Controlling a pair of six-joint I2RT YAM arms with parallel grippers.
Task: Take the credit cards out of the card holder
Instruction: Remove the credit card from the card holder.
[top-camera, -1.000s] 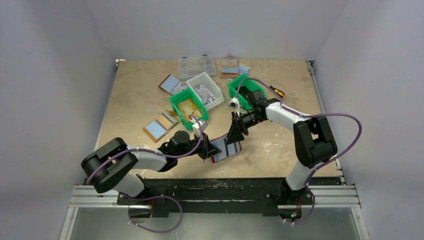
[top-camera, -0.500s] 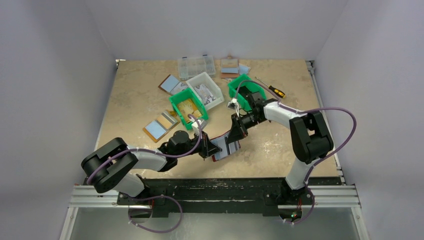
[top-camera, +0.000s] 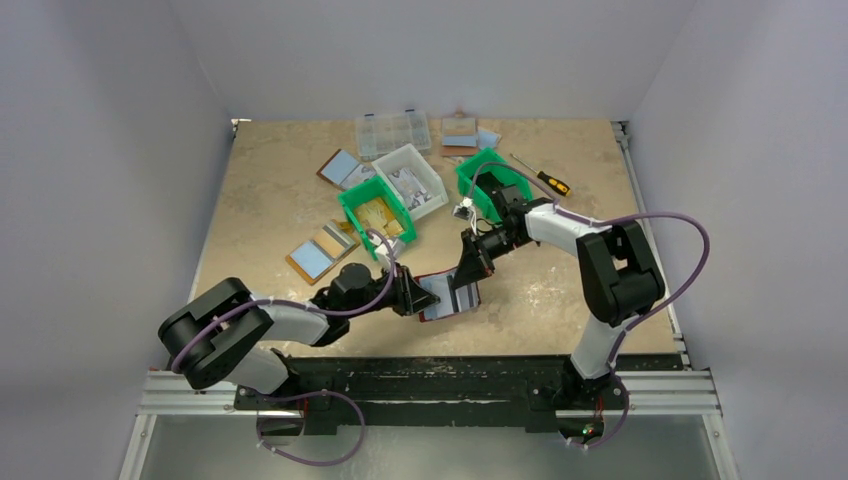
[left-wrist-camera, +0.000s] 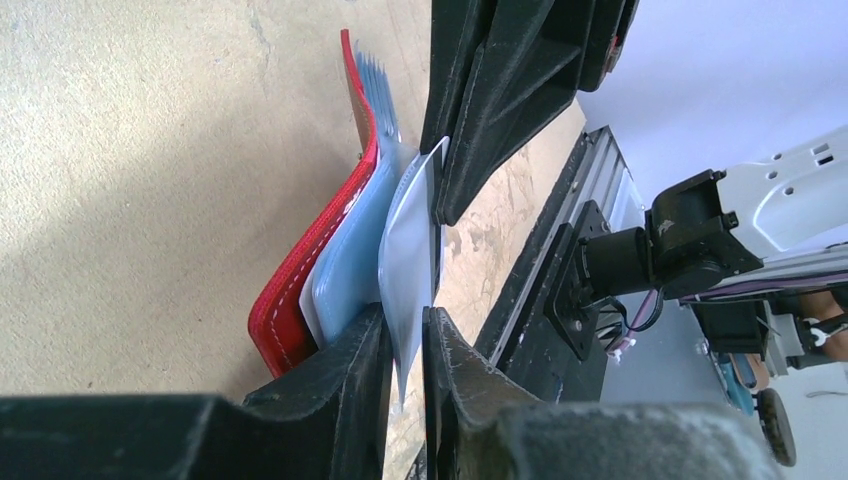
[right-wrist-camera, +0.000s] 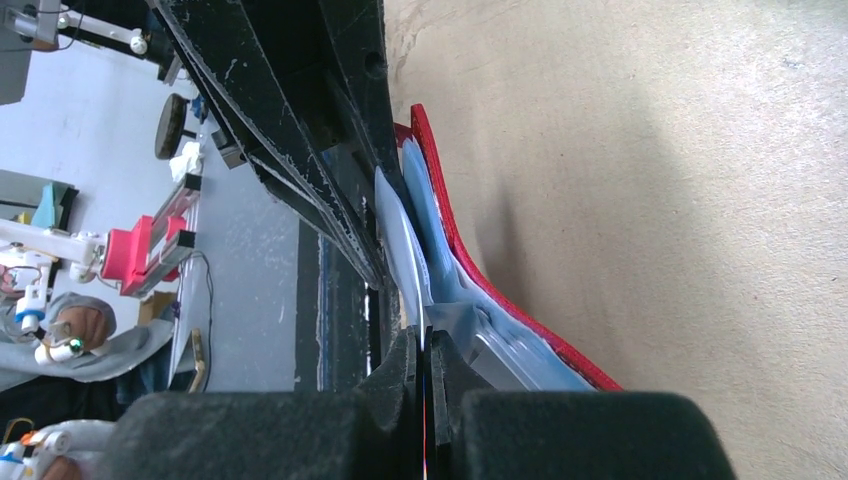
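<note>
The card holder (top-camera: 452, 300), red-rimmed with pale blue panels, lies open on the table between both arms; its red rim (left-wrist-camera: 300, 280) (right-wrist-camera: 470, 270) curls up. A pale credit card (left-wrist-camera: 410, 250) (right-wrist-camera: 398, 240) stands out of its pocket. My right gripper (top-camera: 467, 272) (right-wrist-camera: 424, 350) is shut on one edge of this card. My left gripper (top-camera: 414, 297) (left-wrist-camera: 405, 345) is at the card's opposite end. Its jaws are slightly apart, with the card's corner between them, against one finger and clear of the other.
Behind the wallet stand two green bins (top-camera: 375, 215) (top-camera: 490, 185), a white bin (top-camera: 410, 180) and a clear compartment box (top-camera: 393, 132). Tan-rimmed bifolds (top-camera: 322, 252) (top-camera: 342, 167) (top-camera: 462, 133) and a screwdriver (top-camera: 545, 180) lie around. The black rail (top-camera: 430, 375) runs in front of the left gripper.
The right gripper is still at the wallet, shut on the card. The left gripper's jaws have loosened from shut to slightly apart, and the left arm has drawn back a little leftward.
</note>
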